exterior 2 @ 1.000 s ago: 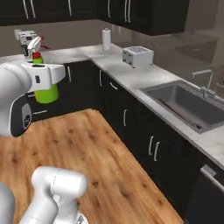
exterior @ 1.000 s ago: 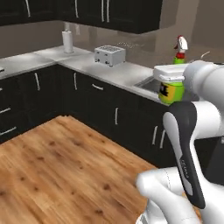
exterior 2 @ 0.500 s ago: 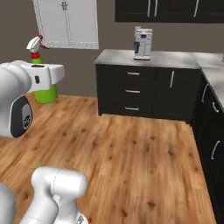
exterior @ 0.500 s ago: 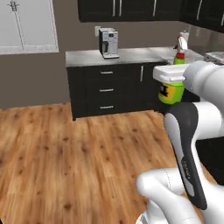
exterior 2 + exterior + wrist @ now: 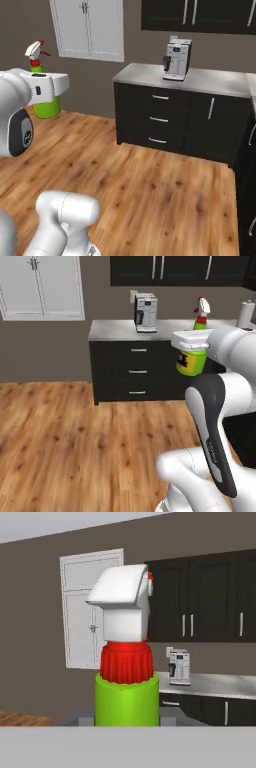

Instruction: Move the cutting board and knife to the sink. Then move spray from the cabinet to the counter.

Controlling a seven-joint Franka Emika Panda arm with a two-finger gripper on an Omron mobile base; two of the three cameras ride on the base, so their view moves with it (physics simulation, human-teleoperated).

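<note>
The spray point(image 5: 192, 363) is a green bottle with a yellow label, a red collar and a white nozzle. My gripper point(image 5: 190, 349) is shut on its body and holds it upright in the air, right of the middle in the left base view. From the right base view the spray point(image 5: 48, 107) hangs at the left edge, held around its middle by the white hand of the gripper point(image 5: 48, 90). The hand view has the spray point(image 5: 127, 698) close up in the middle. A grey counter point(image 5: 118, 331) lies beyond it, on black drawers.
A coffee machine point(image 5: 145, 312) stands on the counter point(image 5: 210, 81), with a white paper-towel roll point(image 5: 245, 314) further right. Dark upper cupboards point(image 5: 196, 15) hang above. White double doors point(image 5: 89, 28) are in the far wall. Wooden floor point(image 5: 75, 446) stretches in front.
The whole picture has swung sideways with the base: the corner counter with toaster and sink went out of frame, and the coffee machine counter came in. The spray stayed in my gripper.
</note>
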